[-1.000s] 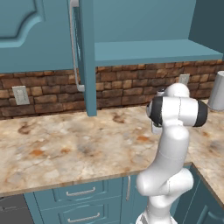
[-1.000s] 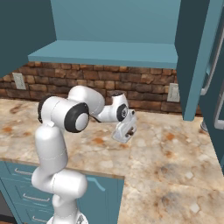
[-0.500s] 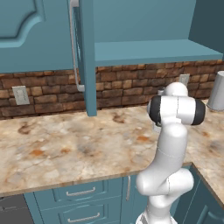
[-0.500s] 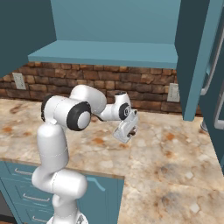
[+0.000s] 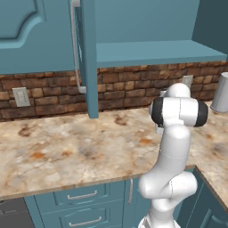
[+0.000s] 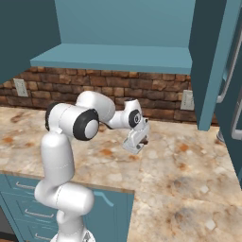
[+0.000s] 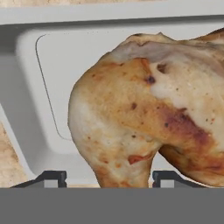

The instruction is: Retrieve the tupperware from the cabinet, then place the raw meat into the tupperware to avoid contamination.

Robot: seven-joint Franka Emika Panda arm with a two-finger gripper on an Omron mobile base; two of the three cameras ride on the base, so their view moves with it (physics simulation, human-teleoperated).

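The raw meat (image 7: 148,118), a mottled tan-and-brown lump, is sitting between the gripper (image 7: 108,177) tips, directly over the whitish tupperware (image 7: 48,78) beyond them. The jaws are standing apart, no longer pinching it as before.

One piece of raw meat (image 7: 144,109) lies over one tupperware (image 7: 52,87). By the cabinet (image 5: 147,53) stand one grey cylinder (image 5: 220,91) and two wall outlets (image 5: 21,96).

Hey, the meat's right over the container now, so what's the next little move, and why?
Probably lift the gripper straight up and away. Its fingertips stand apart either side of the raw meat, which sits over the tupperware floor, so the drop looks done.
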